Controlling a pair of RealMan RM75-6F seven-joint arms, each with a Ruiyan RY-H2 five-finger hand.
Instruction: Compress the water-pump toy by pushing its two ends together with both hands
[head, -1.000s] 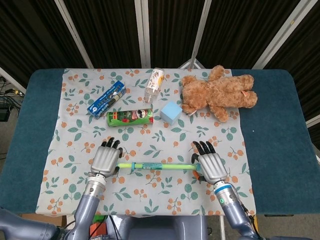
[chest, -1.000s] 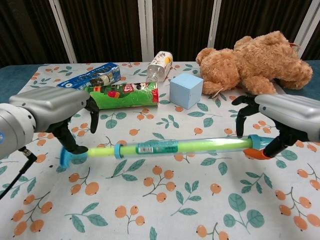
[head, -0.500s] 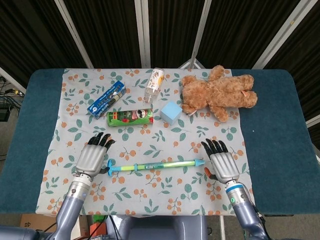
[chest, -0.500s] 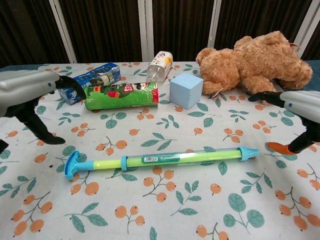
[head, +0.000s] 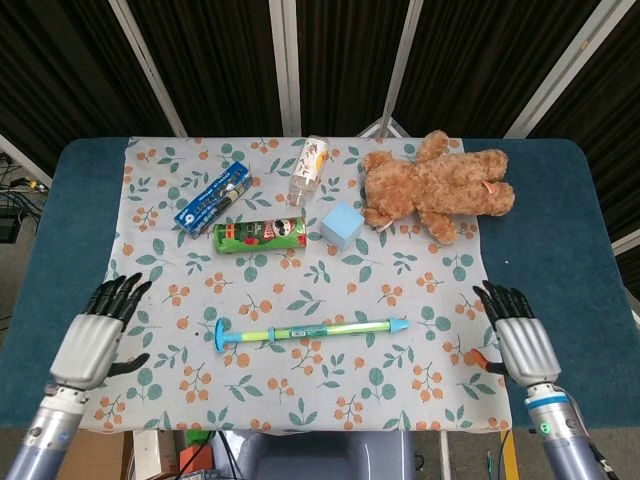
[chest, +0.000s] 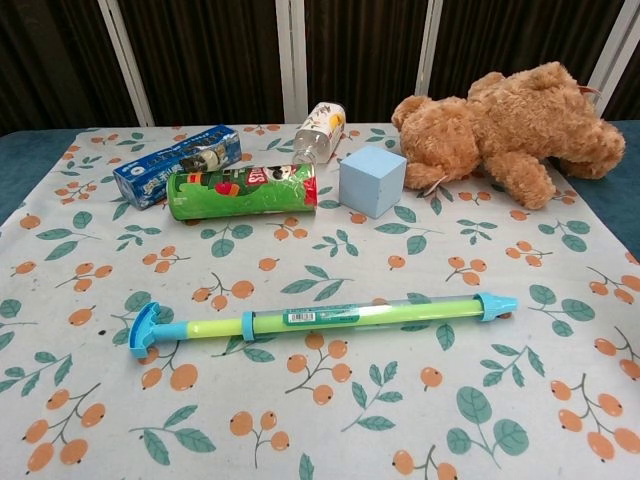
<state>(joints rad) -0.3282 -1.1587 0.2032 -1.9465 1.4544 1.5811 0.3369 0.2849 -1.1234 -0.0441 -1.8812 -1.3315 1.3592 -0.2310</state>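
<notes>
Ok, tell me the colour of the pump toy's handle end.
Light blue handle; clearest in the chest view.

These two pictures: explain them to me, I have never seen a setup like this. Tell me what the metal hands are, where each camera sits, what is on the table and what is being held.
The metal hands belong to a two-armed robot steered by a person. The top picture looks down from its head; the lower one looks forward from its chest, and shows no hands.

The left hand and right hand are raised above the cloth's outer edges, fingers spread, holding nothing.

On the flowered cloth lies the water-pump toy, a long green and blue tube, no longer held. Behind it are a green snack can, a blue box, a clear bottle, a light blue cube and a teddy bear.
</notes>
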